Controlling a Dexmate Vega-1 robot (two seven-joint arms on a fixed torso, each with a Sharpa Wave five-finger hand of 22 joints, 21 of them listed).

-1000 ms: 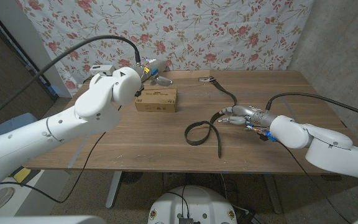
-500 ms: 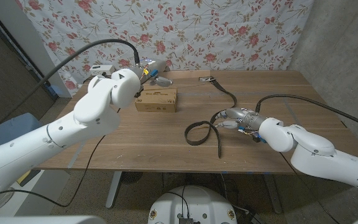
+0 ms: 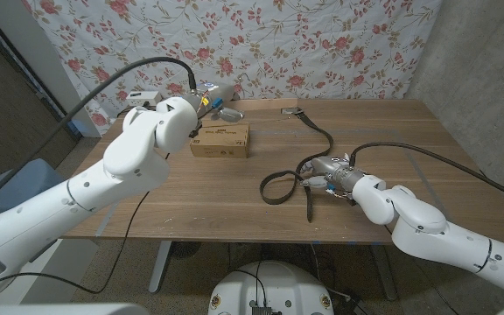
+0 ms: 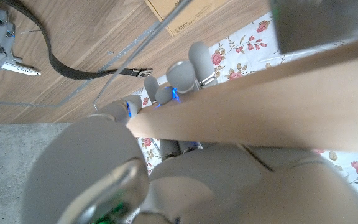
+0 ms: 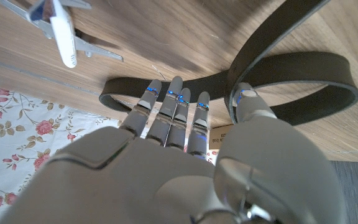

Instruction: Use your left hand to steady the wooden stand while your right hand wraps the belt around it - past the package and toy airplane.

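1. The right hand (image 3: 322, 171) has come down toward the bench (image 3: 191, 188), fingers by the looped belt (image 3: 280, 186); whether it grips, I cannot tell.
2. The left hand (image 4: 166, 93) holds the wooden stand (image 4: 253, 106) beyond the package (image 3: 220, 140).

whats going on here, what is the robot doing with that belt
A two-armed robot is working at a wooden table. Its right hand is at a dark belt that lies looped on the table, with its fingers on the strap. The left hand is closed around a light wooden stand at the far left side, near a cardboard package. The belt is not yet around the stand.
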